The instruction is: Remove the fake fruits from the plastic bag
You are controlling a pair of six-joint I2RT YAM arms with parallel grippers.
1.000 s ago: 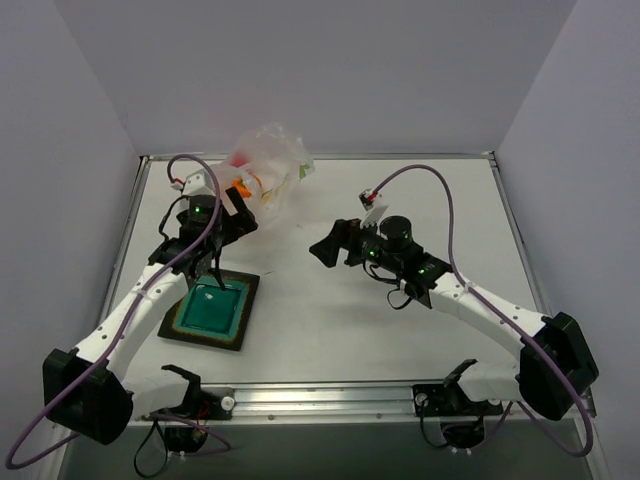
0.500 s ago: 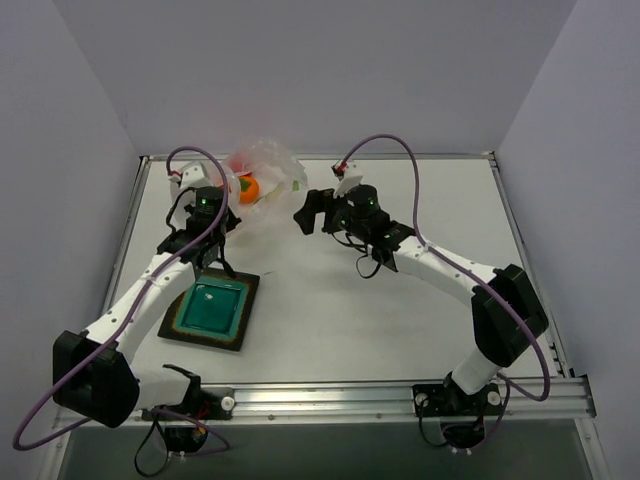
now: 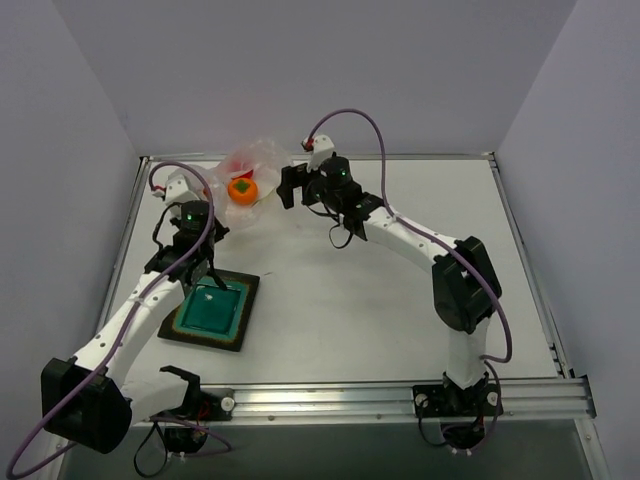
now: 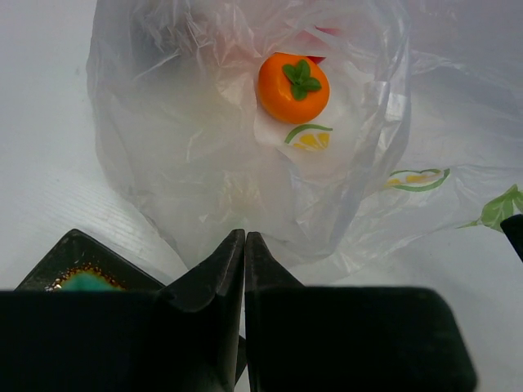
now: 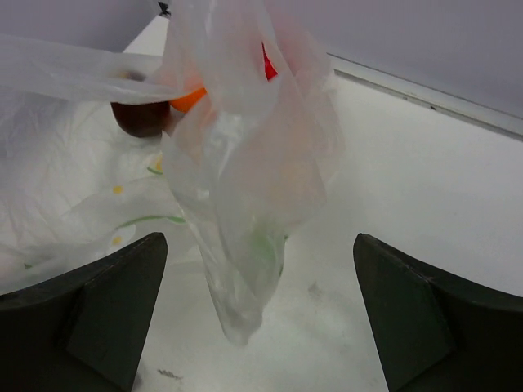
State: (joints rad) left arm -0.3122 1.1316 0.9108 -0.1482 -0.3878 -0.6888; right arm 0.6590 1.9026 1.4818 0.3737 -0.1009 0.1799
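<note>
Left gripper [image 4: 245, 237]: jaws pressed together at the near edge of the plastic bag [image 4: 188, 139]; cannot tell if film is pinched. Right gripper [image 5: 257, 286]: jaws wide, either side of a hanging fold. The fake fruits [image 4: 294, 86] are all inside the bag at the table's [image 3: 400, 300] far left. Judged step: securing the bag. Next, the right jaws should close on film and spread the mouth.

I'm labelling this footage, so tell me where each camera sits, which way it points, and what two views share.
Top camera: above and behind the robot, looking down on the table, bag and dish; left arm and right arm show.
Left wrist: on the left arm, facing the bag; the shut left gripper shows.
Right wrist: on the right arm, facing the bag from the other side; the open right gripper shows.
Shared: top and left wrist see the orange fruit.
</note>
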